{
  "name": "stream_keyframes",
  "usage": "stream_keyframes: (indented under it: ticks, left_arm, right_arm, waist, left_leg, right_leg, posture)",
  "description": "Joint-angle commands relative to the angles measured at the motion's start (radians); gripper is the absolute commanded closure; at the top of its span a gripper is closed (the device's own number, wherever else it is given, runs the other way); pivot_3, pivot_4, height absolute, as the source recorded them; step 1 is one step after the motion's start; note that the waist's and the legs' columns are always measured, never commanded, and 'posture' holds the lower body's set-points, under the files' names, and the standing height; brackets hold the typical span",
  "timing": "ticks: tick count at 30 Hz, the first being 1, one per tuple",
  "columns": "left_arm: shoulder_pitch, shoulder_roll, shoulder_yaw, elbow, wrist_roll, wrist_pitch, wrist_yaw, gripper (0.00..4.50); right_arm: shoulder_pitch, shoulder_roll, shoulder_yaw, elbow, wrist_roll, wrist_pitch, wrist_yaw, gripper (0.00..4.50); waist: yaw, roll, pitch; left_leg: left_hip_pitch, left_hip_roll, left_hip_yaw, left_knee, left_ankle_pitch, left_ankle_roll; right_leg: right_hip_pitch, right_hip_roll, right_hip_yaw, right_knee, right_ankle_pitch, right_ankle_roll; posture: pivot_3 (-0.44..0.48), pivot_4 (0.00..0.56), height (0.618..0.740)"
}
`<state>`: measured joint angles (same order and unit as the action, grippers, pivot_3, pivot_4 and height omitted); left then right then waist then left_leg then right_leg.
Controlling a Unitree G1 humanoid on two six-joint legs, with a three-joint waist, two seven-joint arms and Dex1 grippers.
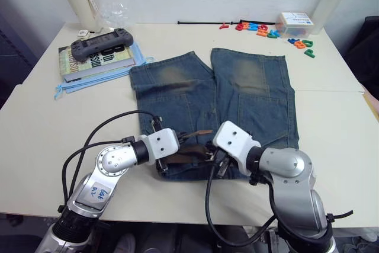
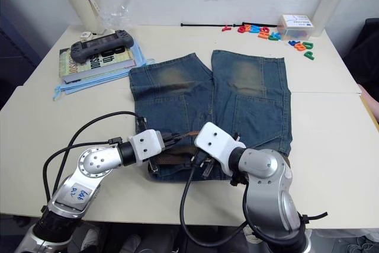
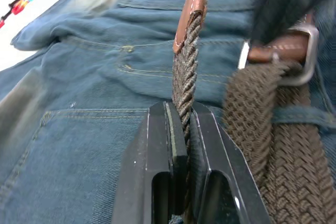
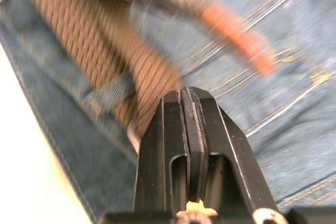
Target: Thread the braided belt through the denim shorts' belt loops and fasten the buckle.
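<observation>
On table (image 1: 331, 122), left tool (image 3: 184, 129) pinches braided belt (image 3: 185, 77); right tool (image 4: 188, 109) pressed together.

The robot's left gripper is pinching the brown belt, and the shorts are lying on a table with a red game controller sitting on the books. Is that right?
Almost. The game controller on the books is dark grey, not red, as the left eye view shows. The rest holds: the left gripper is shut on the braided belt, and the denim shorts lie on the table.
</observation>
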<state>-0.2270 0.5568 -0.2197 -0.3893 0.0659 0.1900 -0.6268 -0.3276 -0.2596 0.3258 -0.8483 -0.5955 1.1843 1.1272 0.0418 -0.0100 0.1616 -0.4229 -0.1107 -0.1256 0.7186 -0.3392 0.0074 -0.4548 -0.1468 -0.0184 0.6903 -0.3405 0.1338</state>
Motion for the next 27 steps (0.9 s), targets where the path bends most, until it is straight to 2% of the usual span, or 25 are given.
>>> stream_keyframes:
  ticks: [1,5,8,12,17,20,24,27]
  left_arm:
    - [0.004,0.003,-0.009,-0.008,0.023,-0.028,-0.002,4.5]
    - [0.003,-0.003,-0.011,-0.01,0.029,-0.04,-0.006,4.5]
    - [-0.01,-0.005,-0.018,0.008,0.038,-0.052,-0.008,4.5]
    - [-0.025,0.001,-0.036,0.025,0.042,-0.081,-0.033,4.5]
    - [-0.048,0.006,-0.05,0.053,0.055,-0.094,-0.062,4.5]
    - [-0.058,-0.007,-0.049,0.052,0.046,-0.079,-0.072,4.5]
    - [-0.058,-0.013,-0.05,0.049,0.049,-0.08,-0.083,4.5]
    - [-0.06,-0.016,-0.046,0.059,0.055,-0.074,-0.081,4.5]
  right_arm:
    - [-0.019,-0.016,-0.042,-0.108,0.071,0.066,-0.049,4.48]
    - [0.022,-0.112,-0.102,-0.175,0.112,0.086,-0.093,4.48]
    - [0.1,-0.169,-0.151,-0.198,0.143,0.041,-0.109,3.54]
    - [0.257,-0.232,-0.164,-0.199,0.132,-0.16,-0.127,1.71]
    - [0.393,-0.242,-0.142,-0.199,0.089,-0.379,-0.175,1.71]
    - [0.438,-0.238,-0.112,-0.199,0.057,-0.427,-0.218,1.71]
    - [0.46,-0.235,-0.062,-0.191,0.001,-0.458,-0.305,1.71]
    - [0.432,-0.184,-0.025,-0.153,-0.042,-0.476,-0.383,1.71]
  waist:
    - [0.0,0.0,0.0]
    - [0.002,0.0,0.0]
    - [0.005,-0.001,0.001]
    - [0.007,-0.002,0.001]
    - [0.005,-0.002,0.001]
    - [0.006,-0.002,0.001]
    - [0.006,-0.003,0.001]
    - [0.004,-0.004,0.001]
  left_leg:
    - [0.0,0.0,0.0,0.0,0.0,0.0]
    - [0.0,-0.001,0.0,0.0,0.001,0.0]
    - [0.0,-0.001,0.0,0.0,0.001,0.001]
    - [-0.001,-0.001,0.001,0.0,0.001,0.001]
    - [0.001,0.0,0.002,0.0,0.001,0.0]
    - [0.001,0.0,0.002,0.002,0.002,0.0]
    - [0.001,0.0,0.001,0.003,0.003,-0.001]
    - [0.001,0.0,0.001,0.003,0.004,-0.002]
  right_leg:
    - [0.0,0.0,0.0,0.001,0.0,0.0]
    - [0.0,-0.001,0.0,0.002,0.0,0.0]
    - [-0.001,-0.001,0.0,0.001,0.0,0.0]
    - [-0.002,-0.001,0.0,0.001,0.0,0.0]
    - [0.0,0.0,0.0,0.003,0.0,0.0]
    - [0.0,0.0,0.001,0.004,0.0,0.0]
    - [0.0,0.0,0.001,0.006,0.0,0.001]
    - [0.0,0.0,0.001,0.008,0.001,0.0]
  posture:
    - [0.0,0.15,0.654]
    - [0.0,0.15,0.654]
    - [0.0,0.15,0.654]
    - [0.0,0.15,0.654]
    - [0.0,0.15,0.654]
    - [0.0,0.15,0.654]
    - [0.0,0.15,0.654]
    - [0.0,0.15,0.654]
